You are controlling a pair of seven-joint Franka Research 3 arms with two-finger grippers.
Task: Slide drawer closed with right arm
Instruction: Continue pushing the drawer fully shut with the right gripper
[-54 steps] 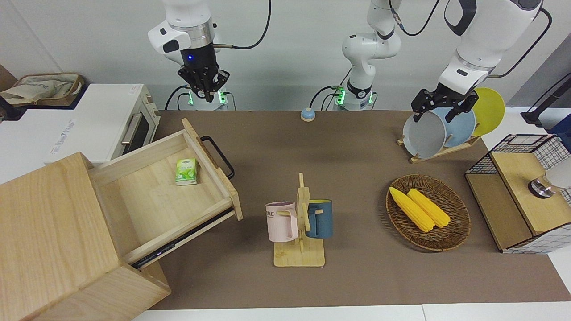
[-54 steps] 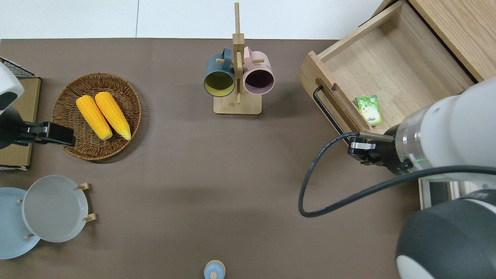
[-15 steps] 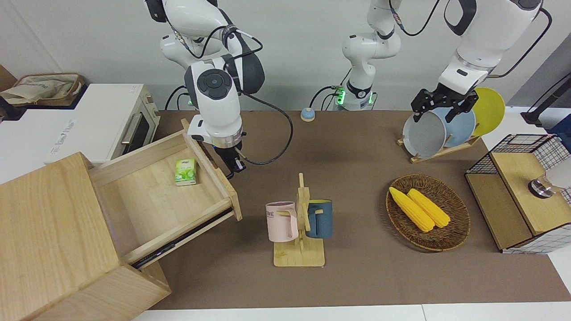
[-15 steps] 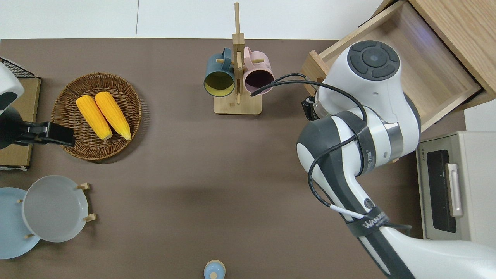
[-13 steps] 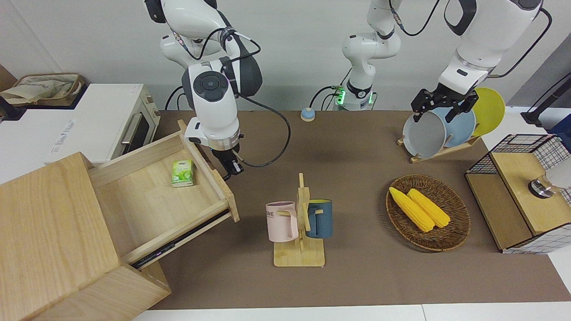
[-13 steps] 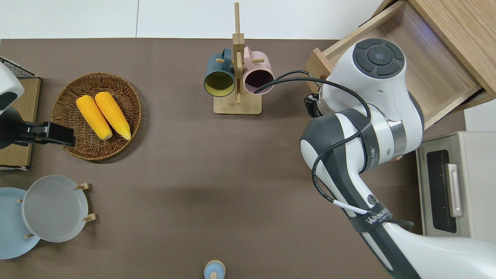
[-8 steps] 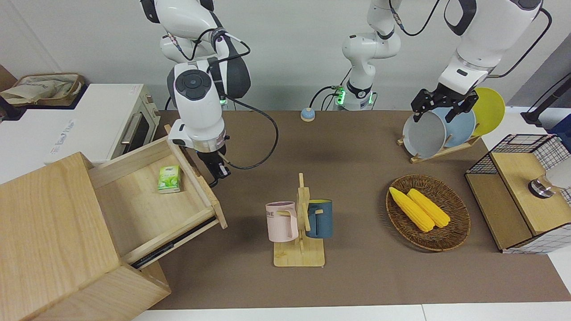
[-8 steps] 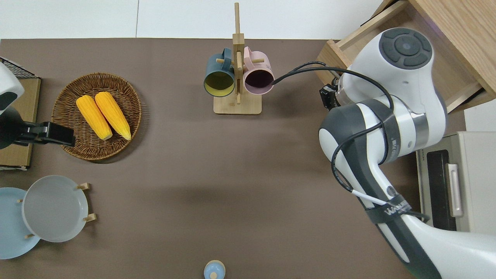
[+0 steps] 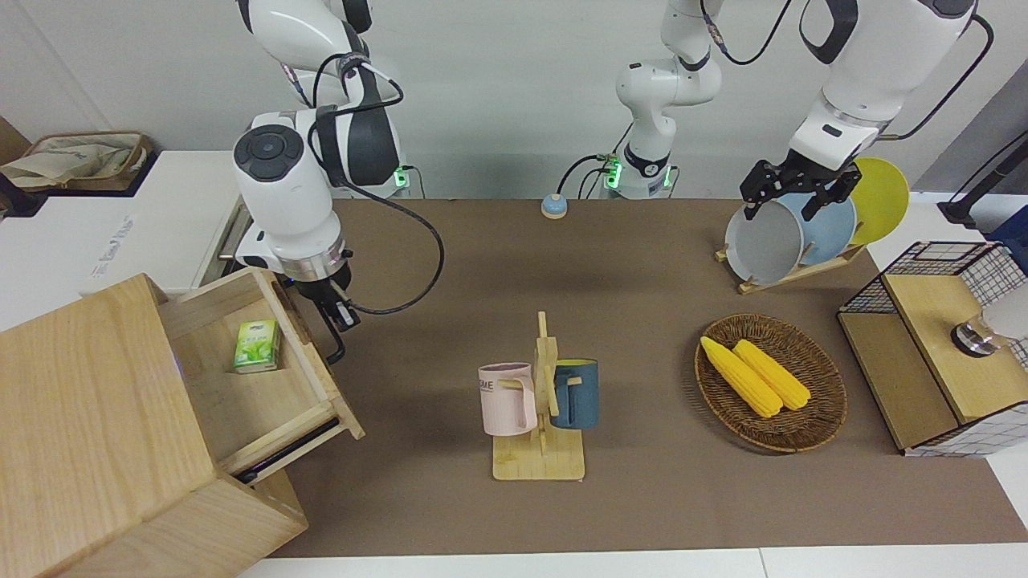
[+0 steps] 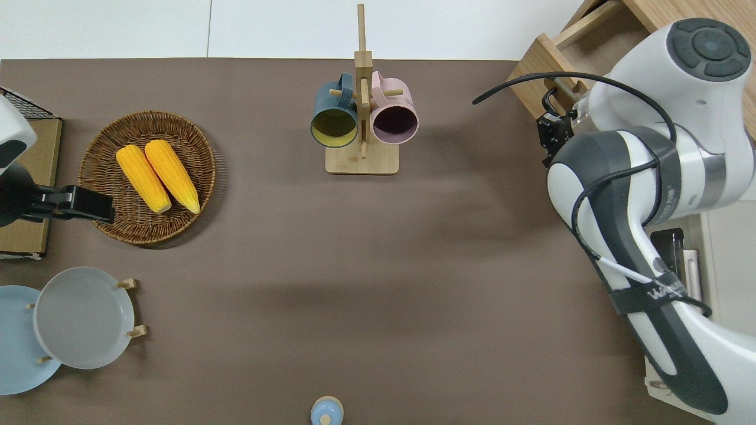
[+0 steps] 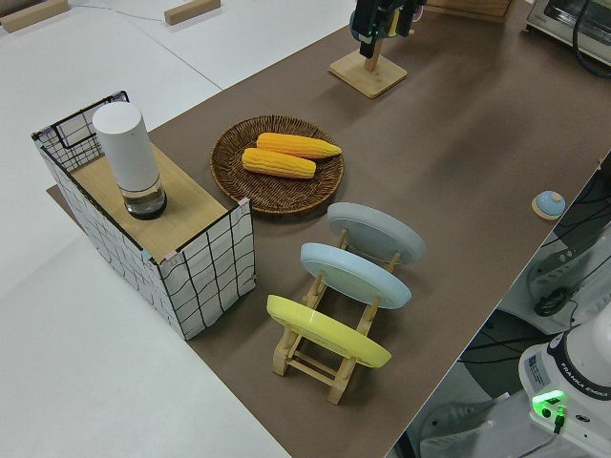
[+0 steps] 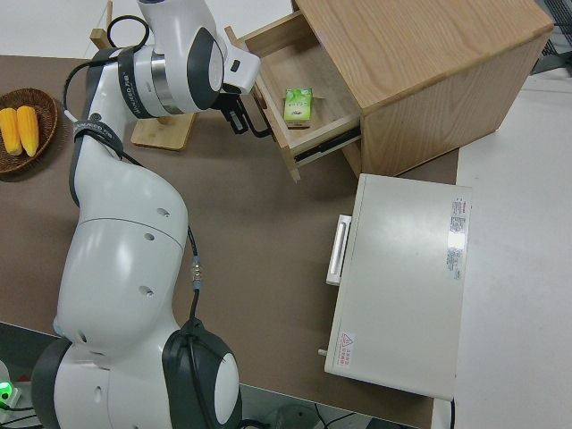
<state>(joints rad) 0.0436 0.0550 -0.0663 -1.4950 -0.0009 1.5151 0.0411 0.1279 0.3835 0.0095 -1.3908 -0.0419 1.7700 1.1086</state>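
drawer (image 9: pixel 265 385): lower left of front view, about half out of cabinet (image 9: pixel 96 433); green packet (image 9: pixel 257 347) inside
handling: stiff wood on rails, likely slides easily; push at handle (image 9: pixel 333 341) or front panel
right gripper (image 9: pixel 341 315): at handle; spread or pinched, cannot tell
left arm: parked

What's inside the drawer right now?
One small green carton lies on the drawer floor. The part of the drawer already under the cabinet top is covered, so anything there is unseen.
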